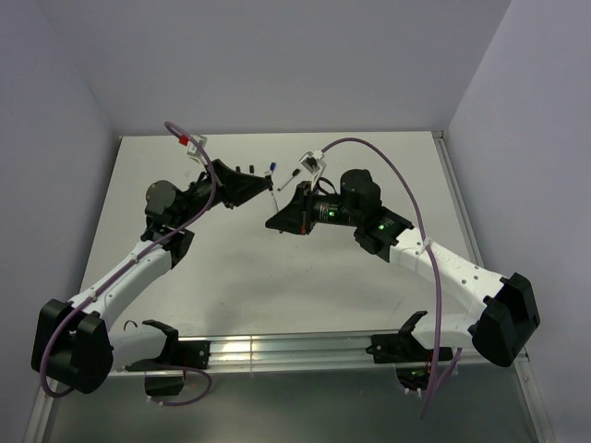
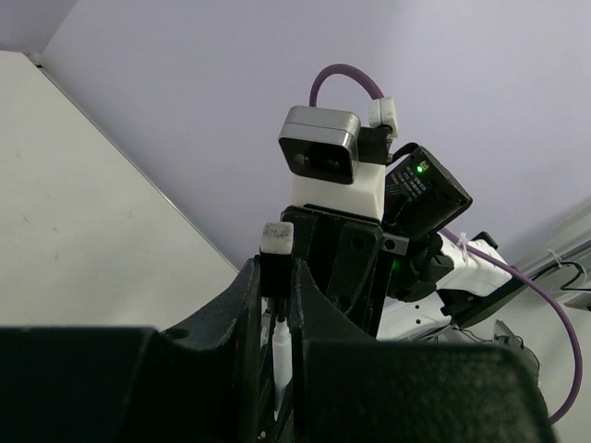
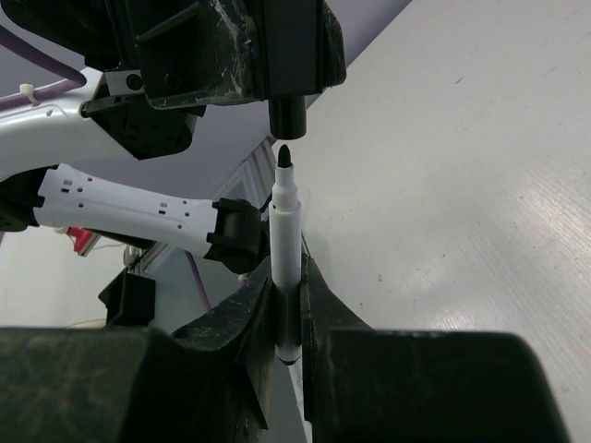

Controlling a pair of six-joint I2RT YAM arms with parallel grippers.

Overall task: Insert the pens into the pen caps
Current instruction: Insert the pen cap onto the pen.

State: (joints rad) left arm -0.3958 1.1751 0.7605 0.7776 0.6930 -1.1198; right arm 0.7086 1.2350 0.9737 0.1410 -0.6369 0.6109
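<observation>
Pen (image 3: 284, 231) pinched by right gripper (image 3: 286, 281); cap (image 3: 287, 115), pinched by left gripper (image 2: 277, 277), at its 12 o'clock; gap visible only in right wrist view.

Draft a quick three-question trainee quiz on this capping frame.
1. Fill in: the left gripper grips a ____ pen cap.
2. True or false: the tip of the pen is already inside the pen cap.
3. What holds the pen? A) left gripper B) right gripper C) neither gripper

Key: 1 black; 2 false, as the right wrist view shows a small gap between tip and cap; 3 B.
</observation>
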